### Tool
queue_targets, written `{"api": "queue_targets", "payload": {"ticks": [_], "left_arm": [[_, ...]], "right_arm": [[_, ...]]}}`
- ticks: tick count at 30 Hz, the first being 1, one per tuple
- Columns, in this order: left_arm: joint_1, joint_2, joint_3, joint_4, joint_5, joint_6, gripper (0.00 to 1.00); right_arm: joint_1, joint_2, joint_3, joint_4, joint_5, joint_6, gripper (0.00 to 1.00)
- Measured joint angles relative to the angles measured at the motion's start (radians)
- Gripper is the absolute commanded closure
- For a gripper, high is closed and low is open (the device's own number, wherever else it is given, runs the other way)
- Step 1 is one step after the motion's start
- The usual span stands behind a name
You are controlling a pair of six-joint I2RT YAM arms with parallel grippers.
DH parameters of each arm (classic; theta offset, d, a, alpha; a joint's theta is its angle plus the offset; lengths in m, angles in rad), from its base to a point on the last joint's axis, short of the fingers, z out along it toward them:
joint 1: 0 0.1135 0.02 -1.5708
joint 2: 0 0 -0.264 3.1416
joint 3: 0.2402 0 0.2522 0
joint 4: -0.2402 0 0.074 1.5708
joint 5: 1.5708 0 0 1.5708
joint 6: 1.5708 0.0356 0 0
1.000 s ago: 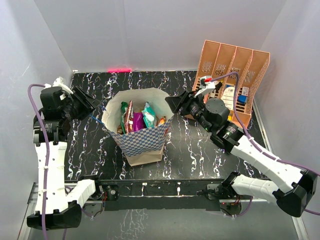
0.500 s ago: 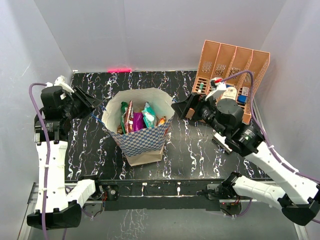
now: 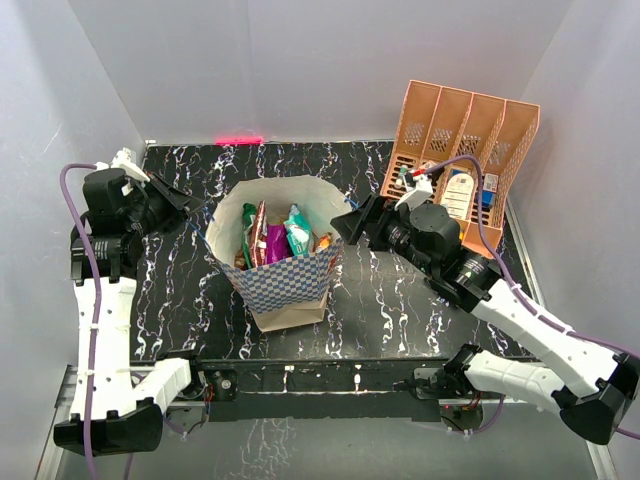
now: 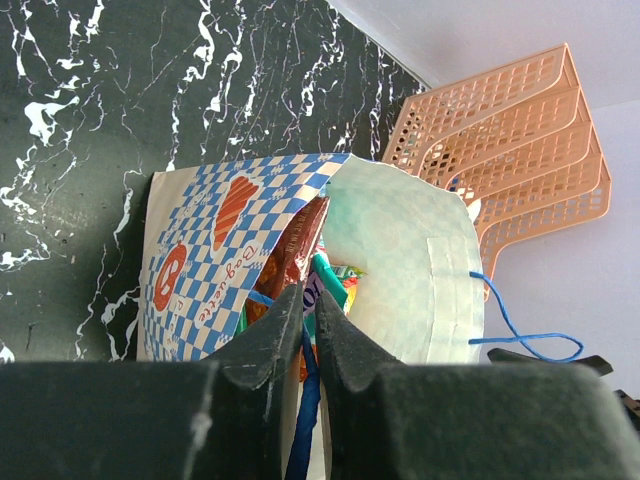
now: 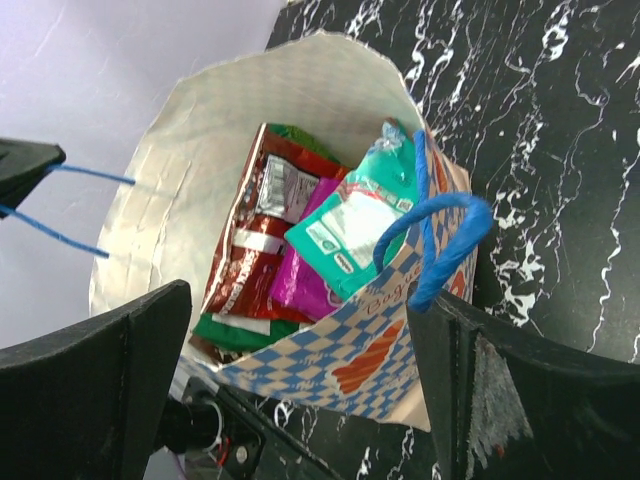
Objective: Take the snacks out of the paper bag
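The paper bag [image 3: 290, 280], checked blue and white outside, stands open in the middle of the table. The snacks [image 3: 275, 238] stand upright inside it: a red-brown chip bag [image 5: 255, 240], a purple packet [image 5: 305, 285], a teal packet [image 5: 365, 215] and a green one [image 5: 235, 330]. My left gripper [image 3: 190, 205] is at the bag's left rim, shut on the blue cord handle [image 4: 305, 410], which runs taut to the bag. My right gripper [image 5: 305, 305] hangs wide open at the bag's right rim. The other blue handle loop [image 5: 440, 240] lies against its right finger [image 5: 500, 390].
A salmon-orange slotted file rack [image 3: 465, 130] stands at the back right with small items in it, just behind the right arm. White walls enclose the black marbled table [image 3: 380, 300] on three sides.
My left jaws have closed on the blue cord handle. My right jaws have opened wide, and the right arm pulled back a little, then came in to the bag's right rim.
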Motion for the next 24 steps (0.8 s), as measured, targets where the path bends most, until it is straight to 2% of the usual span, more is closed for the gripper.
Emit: {"api": "queue_targets", "payload": {"ticks": [3,6,12,24], "left_arm": [[0.000,0.002,0.000,0.006,0.011,-0.016,0.99],[0.000,0.002,0.000,0.011,0.017,-0.026,1.00],[0.000,0.002,0.000,0.014,0.028,-0.037,1.00],[-0.001,0.007,0.000,0.025,0.055,-0.048,1.00]], "right_arm": [[0.000,0.008,-0.014,0.047,0.039,0.005,0.19],[0.000,0.023,-0.016,0.093,0.060,0.005,0.24],[0.000,0.037,-0.045,0.222,0.085,0.006,0.25],[0.000,0.096,-0.066,0.357,0.080,-0.011,0.24]]}}
